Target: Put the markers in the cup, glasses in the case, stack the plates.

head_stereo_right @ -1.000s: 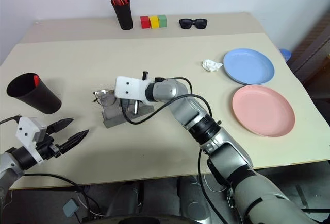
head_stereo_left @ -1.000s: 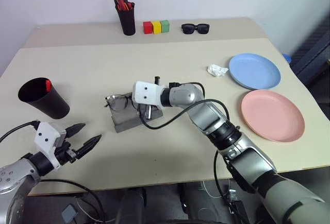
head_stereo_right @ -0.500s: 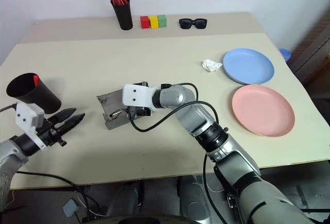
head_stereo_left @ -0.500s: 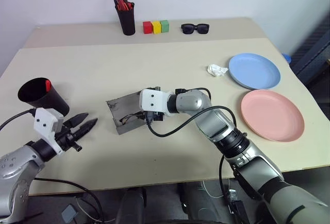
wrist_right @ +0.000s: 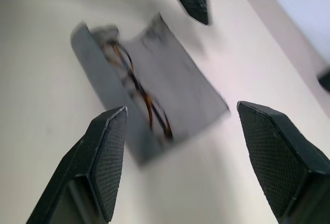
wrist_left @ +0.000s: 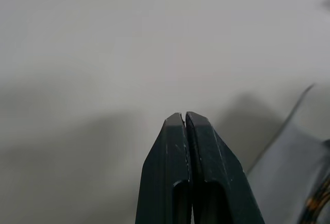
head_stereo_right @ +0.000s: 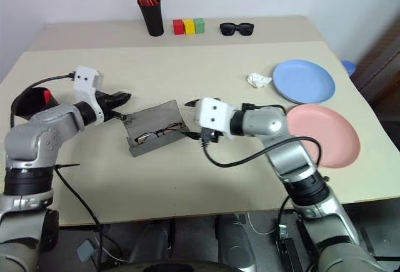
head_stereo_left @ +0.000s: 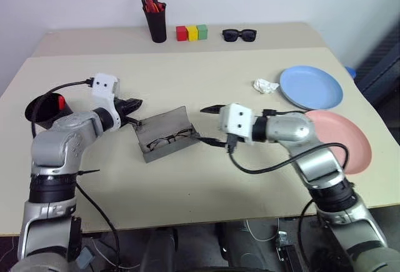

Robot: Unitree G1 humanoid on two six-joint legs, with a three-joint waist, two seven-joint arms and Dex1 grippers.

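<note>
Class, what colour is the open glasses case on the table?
Grey; the glasses case shows best in the right eye view.

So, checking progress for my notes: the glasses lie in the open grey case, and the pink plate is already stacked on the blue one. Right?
Not quite. The glasses do lie in the open grey case, but the left eye view shows the pink plate flat on the table beside the blue plate, not stacked.

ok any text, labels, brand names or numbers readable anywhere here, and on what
None can be read.
The case, the cup, the blue plate and the pink plate: plain, no print visible.
The pen holder, the coloured blocks and the sunglasses: no marking can be made out.
The white housings behind the left gripper and the right gripper: no lettering visible.
</note>
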